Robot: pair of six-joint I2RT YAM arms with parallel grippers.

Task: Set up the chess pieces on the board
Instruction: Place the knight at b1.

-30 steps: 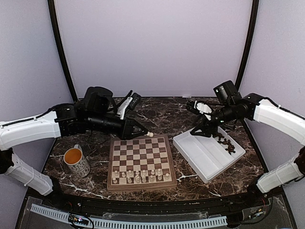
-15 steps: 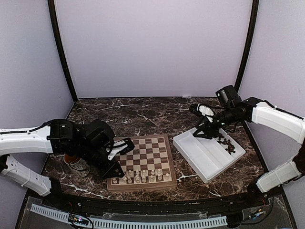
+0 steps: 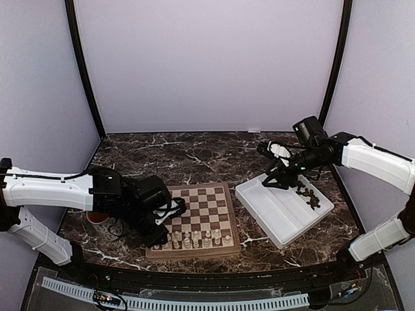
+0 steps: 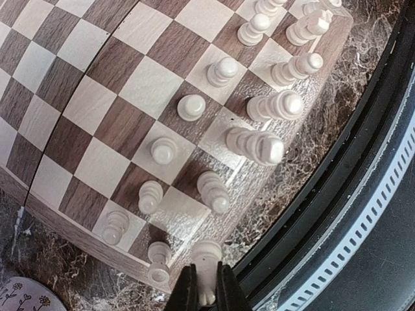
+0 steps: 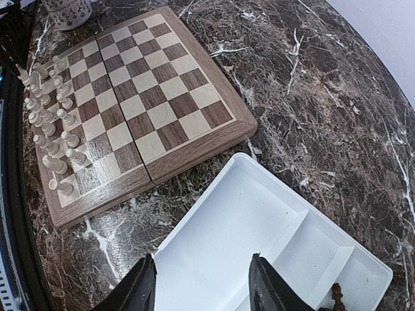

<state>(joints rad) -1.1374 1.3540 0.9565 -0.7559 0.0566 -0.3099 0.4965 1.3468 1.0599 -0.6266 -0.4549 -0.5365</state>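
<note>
The board [image 3: 194, 202] lies in the middle of the table, with pale chess pieces [image 3: 194, 240] standing in its two near rows. My left gripper [image 3: 157, 234] is low over the board's near left corner. It is shut on one pale piece [image 4: 208, 262], whose base points at the board's border beside a bare square next to the corner one. Around it stand several pale pieces [image 4: 191, 107] on the board [image 4: 117, 78]. My right gripper [image 5: 201, 285] hangs open and empty over the white tray [image 5: 259, 214]. Dark pieces [image 3: 308, 194] lie in the tray's far right end.
The white tray [image 3: 279, 212] sits right of the board, angled. A patterned mug [image 3: 98, 221] stands left of the board, partly hidden by my left arm. The black table rim [image 4: 337, 194] runs close past the board's near edge.
My left arm has swung from the board's far edge down to its near left corner, still holding the pale piece. The right gripper has barely moved.
</note>
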